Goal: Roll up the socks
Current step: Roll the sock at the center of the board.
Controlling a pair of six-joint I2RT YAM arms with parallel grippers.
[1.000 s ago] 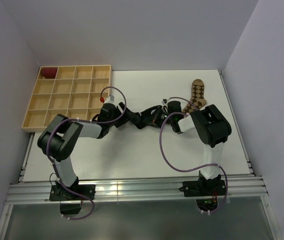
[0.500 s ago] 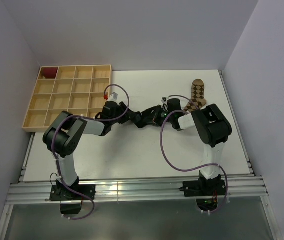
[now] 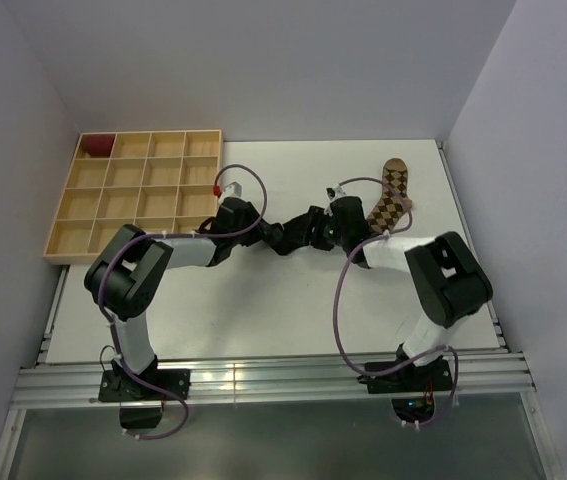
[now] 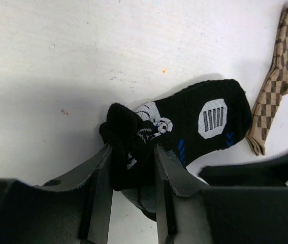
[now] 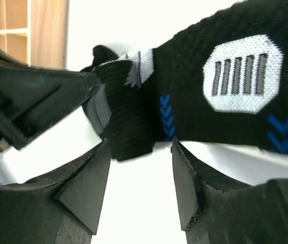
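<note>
The black sock with blue and grey-white patches lies at mid-table, its cuff end bunched into a small roll. My left gripper is shut on that rolled end, one finger pressed against each side. Facing it from the right, my right gripper stands open, the black sock just beyond its fingertips and nothing between them. From above, both grippers meet over the black sock. The tan argyle sock lies flat at the back right, also visible as a tan sock in the left wrist view.
A wooden compartment tray sits at the back left, with a small dark red bundle in its far left corner cell. Tall white walls close in the table on three sides.
My right gripper has opened and let go of the black sock, its arm swinging out to the right. My left gripper has moved in and closed on the sock's bunched end.
</note>
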